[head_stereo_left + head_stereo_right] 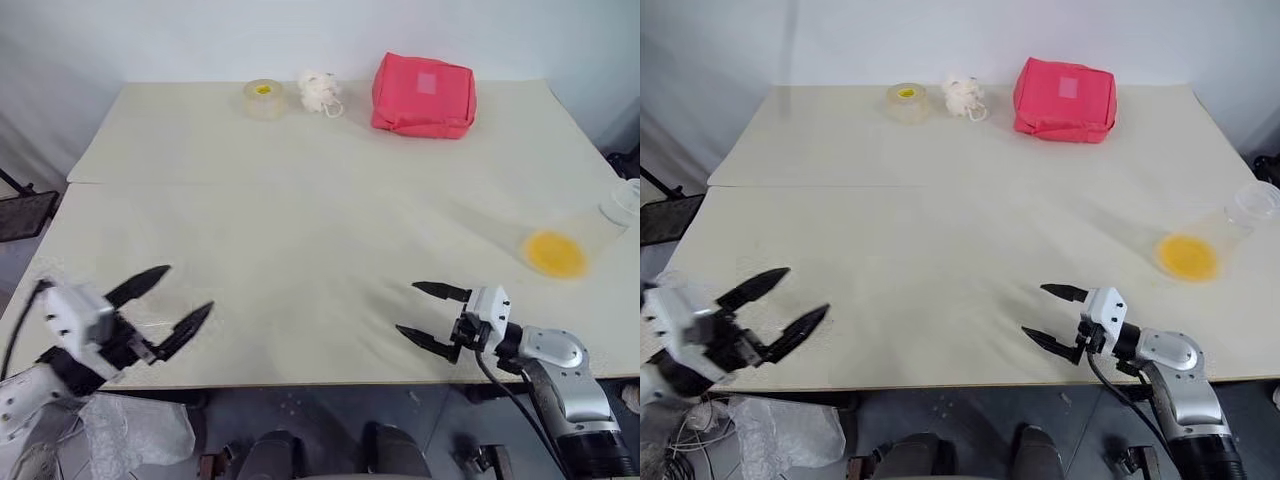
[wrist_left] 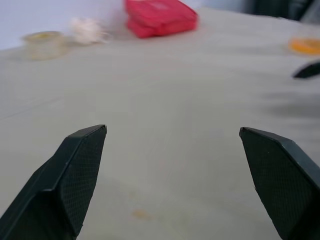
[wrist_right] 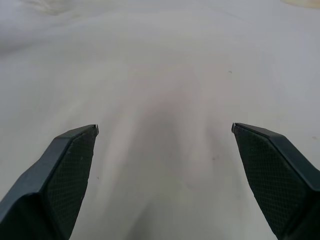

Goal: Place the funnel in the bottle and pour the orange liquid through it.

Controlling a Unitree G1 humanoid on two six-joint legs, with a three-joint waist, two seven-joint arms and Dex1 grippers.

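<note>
— Where is the bottle [image 1: 1210, 240] now?

— I see it standing upright at the right edge of the table [image 1: 940, 240], open top up. The orange liquid [image 1: 1187, 256] sits as a patch at its wide base. I cannot make out the funnel with certainty.

— And your grippers?

— My right gripper [image 1: 1052, 312] is over the near edge, well apart from the bottle, jaws spread wide and holding nothing. My left gripper [image 1: 775, 305] is at the near left corner, also wide apart and empty.

— What else?

— At the far side, a tape roll [image 1: 906, 102], a white tuft [image 1: 963, 96] and a red pouch [image 1: 1064, 99].
</note>
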